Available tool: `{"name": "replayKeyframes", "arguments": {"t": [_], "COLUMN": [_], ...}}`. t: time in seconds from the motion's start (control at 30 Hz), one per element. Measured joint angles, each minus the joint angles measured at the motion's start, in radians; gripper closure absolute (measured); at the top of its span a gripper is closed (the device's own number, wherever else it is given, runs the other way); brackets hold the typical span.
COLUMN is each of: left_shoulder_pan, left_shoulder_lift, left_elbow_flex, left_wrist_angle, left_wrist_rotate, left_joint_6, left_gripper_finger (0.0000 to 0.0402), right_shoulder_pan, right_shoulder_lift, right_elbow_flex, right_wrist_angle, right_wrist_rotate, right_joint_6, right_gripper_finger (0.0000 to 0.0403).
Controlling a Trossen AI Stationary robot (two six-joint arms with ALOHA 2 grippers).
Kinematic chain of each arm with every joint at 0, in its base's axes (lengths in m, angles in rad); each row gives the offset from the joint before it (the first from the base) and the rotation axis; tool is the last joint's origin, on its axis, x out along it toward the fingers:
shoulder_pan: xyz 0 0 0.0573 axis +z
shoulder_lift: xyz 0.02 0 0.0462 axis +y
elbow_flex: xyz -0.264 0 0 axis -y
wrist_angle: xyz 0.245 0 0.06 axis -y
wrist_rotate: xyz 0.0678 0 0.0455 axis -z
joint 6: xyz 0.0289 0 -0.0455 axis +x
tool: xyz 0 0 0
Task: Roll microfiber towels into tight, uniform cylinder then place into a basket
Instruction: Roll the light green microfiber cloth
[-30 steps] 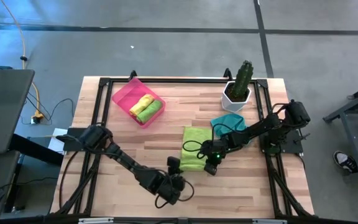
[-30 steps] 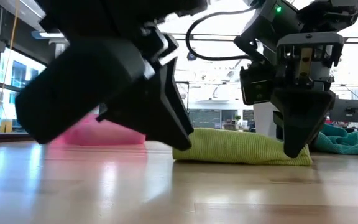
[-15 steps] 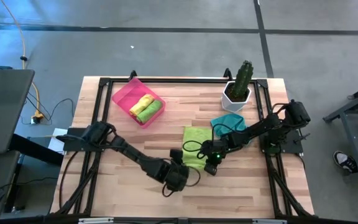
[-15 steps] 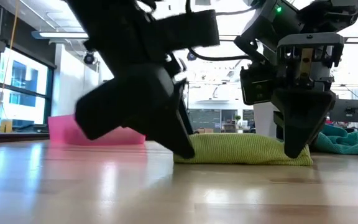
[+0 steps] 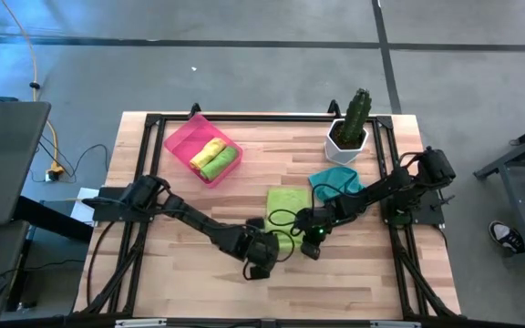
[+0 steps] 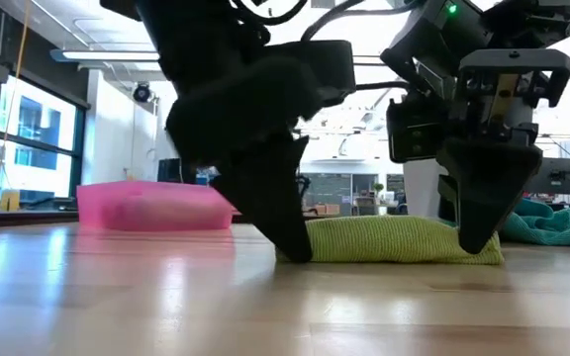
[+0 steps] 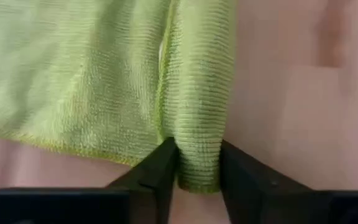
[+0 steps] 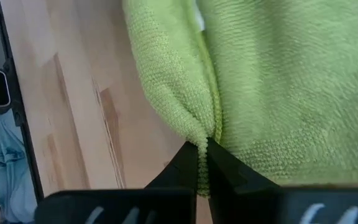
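Across the wooden table (image 5: 199,205) the work sits toward the near edge, right of centre, where both arms reach inward from their opposite sides. Toward the far left corner lies the pink basket (image 5: 182,138), already holding two rolled towels, a yellow roll (image 5: 207,151) and a green roll (image 5: 220,163) side by side. Near the far right corner stands a white pot with a cactus (image 5: 351,123), and just in front of it the teal towel (image 5: 334,177) lies in a loose heap, not yet rolled.

Between the two grippers the lime green towel (image 5: 285,208) lies flat on the wood, its near edge turned over into a thick fold (the start of a roll, by the look of it). Each gripper takes one end of that fold, presumably so the edge turns evenly and the cylinder comes out uniform.

At the fold's left end, the left gripper (image 7: 199,180) is down at the table, its fingers closed around the doubled edge, the cloth bulging between them. At the other end the right gripper (image 8: 201,163) pinches the fold more tightly, its fingers nearly meeting on a thin ridge of fabric. From table height both sets of fingers point down to the table top at the towel's two ends.
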Motion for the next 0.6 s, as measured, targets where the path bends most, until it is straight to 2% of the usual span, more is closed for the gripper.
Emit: {"name": "replayKeyframes", "arguments": {"t": [0.13,0.2,0.4,0.6], "left_shoulder_pan": [-0.01,-0.008,0.005,0.01], "left_shoulder_lift": [-0.003,-0.003,-0.001,-0.001], "left_elbow_flex": [0.0,-0.001,-0.002,-0.002], "left_wrist_angle": [0.033,0.061,0.099,0.093], "left_wrist_rotate": [0.115,0.177,0.267,0.302], "left_joint_6": [-0.063,-0.075,-0.136,-0.205], "left_gripper_finger": [0.0369,0.0391,0.0382,0.0397], "right_shoulder_pan": [0.0,0.0,0.001,0.012], "right_shoulder_lift": [0.002,0.003,-0.018,-0.144], "right_elbow_flex": [-0.001,-0.001,-0.002,-0.004], "right_wrist_angle": [0.013,0.015,0.012,-0.045], "right_wrist_rotate": [0.008,0.011,0.004,-0.021], "right_joint_6": [-0.051,-0.079,-0.221,-0.436], "right_gripper_finger": [0.0397,0.0387,0.0327,0.029]}}
